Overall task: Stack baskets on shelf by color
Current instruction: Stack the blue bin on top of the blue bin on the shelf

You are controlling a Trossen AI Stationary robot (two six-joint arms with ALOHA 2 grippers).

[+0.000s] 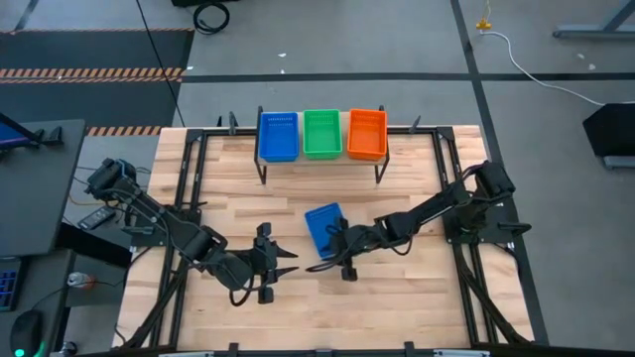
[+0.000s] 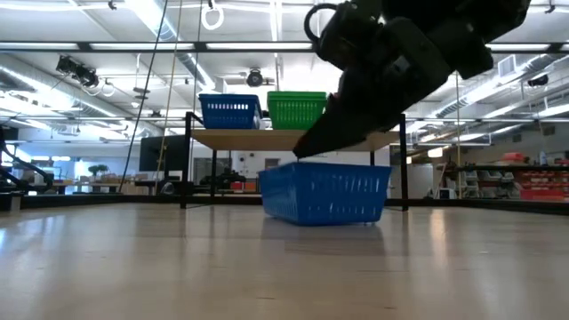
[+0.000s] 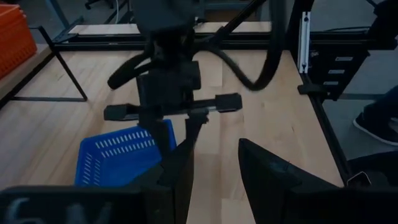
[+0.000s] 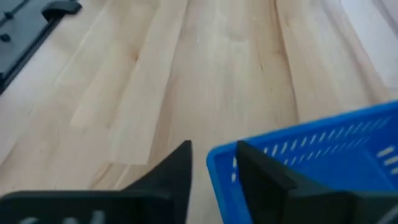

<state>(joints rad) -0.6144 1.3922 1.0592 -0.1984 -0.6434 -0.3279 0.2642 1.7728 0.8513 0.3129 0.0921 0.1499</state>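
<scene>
Mid-bench, just in front of the shelf [image 1: 319, 159], sits a loose blue basket [image 1: 323, 229], skewed to the bench edges, its bottom on the wood. Right tool [image 1: 340, 241] is at its near corner: in the right wrist view one finger [image 4: 267, 171] is inside the blue wall and the other outside it, so the jaws straddle the rim; cannot tell whether they are pressed onto it. Low view shows that arm coming down onto the basket from above and hiding the right part of the shelf top.

On the shelf: three stacks side by side, touching or nearly so: blue [image 1: 278, 136], green [image 1: 322, 133], orange [image 1: 366, 133], left to right in the high view. They fill the plank's width. How many baskets are in each stack cannot be counted from above; low view shows the blue and green stacks only.

Count in sight: four basket positions, one loose blue and three on the shelf.

Left tool [image 1: 279, 264] hovers over bare wood to the left of the loose basket, near it but apart, fingers spread, nothing in them. Its wrist view looks straight at the right arm's wrist and the blue basket.

Open room: bare bench [image 1: 228, 188] on both sides of the basket and along the front edge. Black frame rails run along the bench's left and right sides. The shelf's thin black legs stand behind the basket, apart from it.
</scene>
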